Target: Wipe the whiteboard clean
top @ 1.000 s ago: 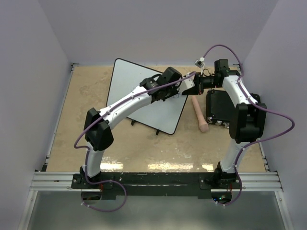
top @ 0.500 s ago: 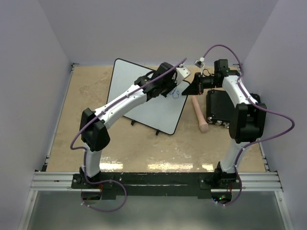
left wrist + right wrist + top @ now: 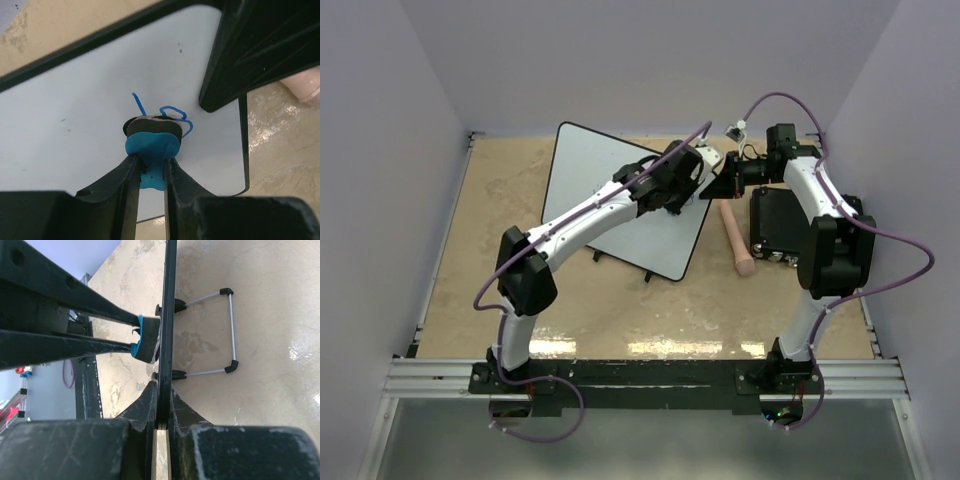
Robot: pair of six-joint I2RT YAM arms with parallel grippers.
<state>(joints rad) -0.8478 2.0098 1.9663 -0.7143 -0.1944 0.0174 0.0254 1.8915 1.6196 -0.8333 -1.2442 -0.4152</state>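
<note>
Table [image 3: 620,310]: a sandy surface, on which all the items below are carried.

Whiteboard [image 3: 590,165]: placed at mid-table and turned at an angle. It is propped on a wire stand [image 3: 231,330] with black feet. Blue handwriting [image 3: 172,111] is seen near its right edge.

Wooden club-shaped piece [image 3: 737,240]: laid on the table just right of the whiteboard.

Black box [image 3: 775,222]: set further right, beside the wooden piece.

Left tool [image 3: 151,165]: clenched on a blue eraser [image 3: 151,142], whose dark pad is pressed against the board face, partly over the handwriting.

Right tool [image 3: 161,390]: clamped on the whiteboard's thin black rim at the right edge, with one finger on each face.
</note>
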